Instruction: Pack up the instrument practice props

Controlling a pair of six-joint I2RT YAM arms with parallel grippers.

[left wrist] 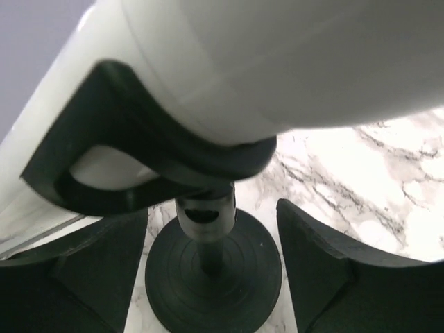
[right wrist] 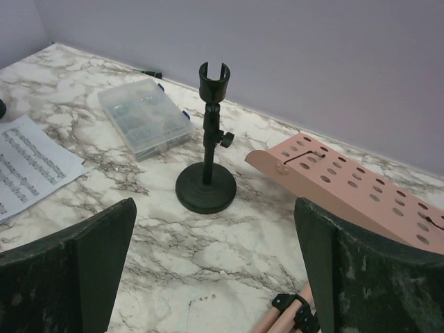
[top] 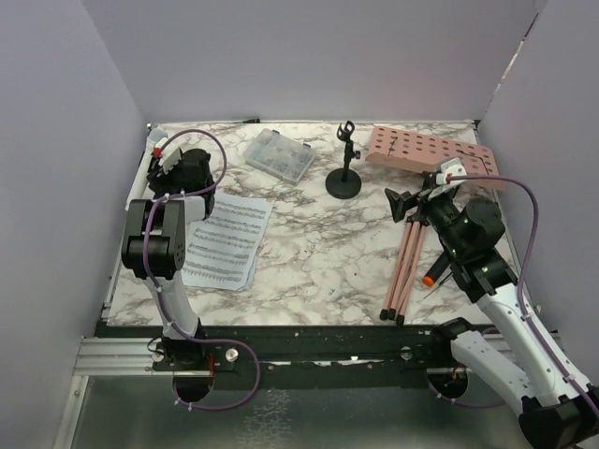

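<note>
Two black mic holders stand on the marble desk [top: 328,281]. The loaded holder [left wrist: 232,281], with the white microphone [left wrist: 277,62] lying in its clip, is at about 10 o'clock on the desk. The left hand [left wrist: 211,250] is down around it. Its fingers [left wrist: 319,270] stand part open at 9 and 3 o'clock of the stem, clear of it on both sides, so it has hold of nothing yet.

The bare holder [top: 344,178] stands upright just past centre, toward 12 o'clock. The right hand [right wrist: 214,208] hangs wide open and empty at 3 o'clock, over the top end of the pink tripod legs [top: 404,267], which lie flat and run toward 5 o'clock. The pink board [top: 430,154] lies at 1 o'clock, the sheet-music pages [top: 225,241] at 8 o'clock, and a clear plastic box [top: 279,155] at 11 o'clock. No black microphone shows in any view; it may be hidden behind an arm.

The step in hand looks like the pick-up of the loaded holder. The next move calls for a square close on the stem below the clip, then a straight lift. The microphone only rests in the clip, and any tilt could roll it out. Where the props are to be packed is not plain from these views.
</note>
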